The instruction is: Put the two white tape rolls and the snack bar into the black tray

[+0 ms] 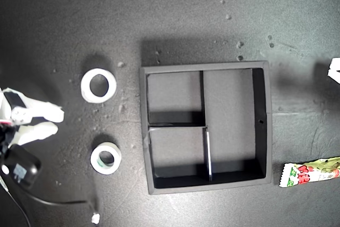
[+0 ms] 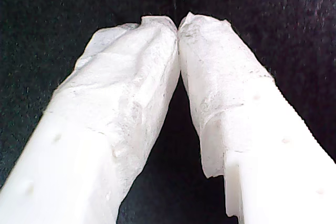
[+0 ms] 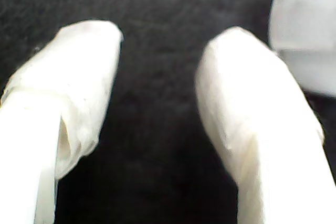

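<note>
The black tray (image 1: 268, 126) lies in the middle of the exterior view, its compartments empty. To its left in that view lie two white tape rolls: the wider one (image 1: 98, 85) further up and the smaller greenish one (image 1: 105, 158) further down. The snack bar (image 1: 311, 173) lies by the exterior view's right edge, outside the tray. My second gripper (image 1: 58, 120) (image 3: 163, 40) is open at the exterior view's left, between the two rolls and short of both. A white blur (image 3: 304, 35) sits beside one finger. My first gripper (image 2: 177, 22) is shut on nothing over the dark surface.
A white bit of an arm (image 1: 335, 70) pokes in at the exterior view's right edge. A black camera block (image 1: 21, 166) and its cable (image 1: 53, 203) trail at the exterior view's lower left. Small crumbs (image 1: 239, 43) dot the dark tabletop above the tray.
</note>
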### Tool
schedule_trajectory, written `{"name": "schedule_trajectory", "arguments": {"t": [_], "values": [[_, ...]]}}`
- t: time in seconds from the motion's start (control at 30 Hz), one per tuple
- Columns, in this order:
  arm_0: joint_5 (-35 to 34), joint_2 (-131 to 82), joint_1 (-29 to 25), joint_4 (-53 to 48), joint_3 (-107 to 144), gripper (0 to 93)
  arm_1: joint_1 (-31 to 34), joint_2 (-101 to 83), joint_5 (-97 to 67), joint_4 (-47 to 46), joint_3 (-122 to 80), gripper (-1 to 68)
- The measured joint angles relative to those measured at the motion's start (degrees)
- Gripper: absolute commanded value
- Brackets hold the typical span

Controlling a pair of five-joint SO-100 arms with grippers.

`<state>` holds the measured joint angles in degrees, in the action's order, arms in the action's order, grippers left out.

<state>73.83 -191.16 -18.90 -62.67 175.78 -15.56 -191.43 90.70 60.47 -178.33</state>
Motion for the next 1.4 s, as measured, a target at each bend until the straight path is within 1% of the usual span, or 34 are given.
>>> {"name": "schedule_trajectory", "arguments": {"t": [0.07, 0.17, 0.23, 0.27, 0.47, 0.53, 0.63, 0.8, 1.0, 1.17, 1.4], "values": [[-3.78, 0.00, 0.35, 2.64, -2.20, 15.3, 0.09, 0.09, 1.14, -0.88, 0.00, -0.2], [-10.37, 0.18, 3.16, 4.13, -7.21, 15.4, 0.88, 0.09, 4.75, -2.37, 0.00, -0.2], [-14.33, 4.13, 5.27, 4.92, -12.66, 15.5, 2.55, 0.09, 5.71, -4.13, 0.00, -0.3], [-15.21, 7.21, 5.27, 5.19, -15.03, 15.7, 3.08, 0.09, 5.62, -4.57, 0.00, -0.3], [-20.65, 48.52, 4.66, 6.06, -39.29, 16.2, 3.52, 0.09, 5.62, -5.36, 0.00, -0.3], [-21.53, 61.61, 5.10, 6.15, -45.18, 16.2, 3.69, 0.09, 5.62, -5.27, 0.00, -0.2], [-21.88, 73.21, 7.03, 6.42, -49.83, 16.5, 4.22, 0.09, 5.62, -5.27, 0.00, -0.2], [-22.06, 81.21, 10.63, 6.68, -51.86, 16.8, 8.35, 0.09, 5.62, -5.71, 0.00, -0.1], [-23.12, 82.88, 13.18, 7.21, -52.56, 16.7, 13.71, 0.09, 5.62, -7.12, 0.00, -0.1], [-23.82, 82.79, 13.71, 7.21, -52.73, 16.2, 17.49, 0.09, 5.62, -7.21, 0.00, -0.1], [-23.91, 79.01, 14.68, 7.21, -52.38, 16.2, 18.54, 0.09, 5.62, -7.21, 0.00, -0.1]]}}
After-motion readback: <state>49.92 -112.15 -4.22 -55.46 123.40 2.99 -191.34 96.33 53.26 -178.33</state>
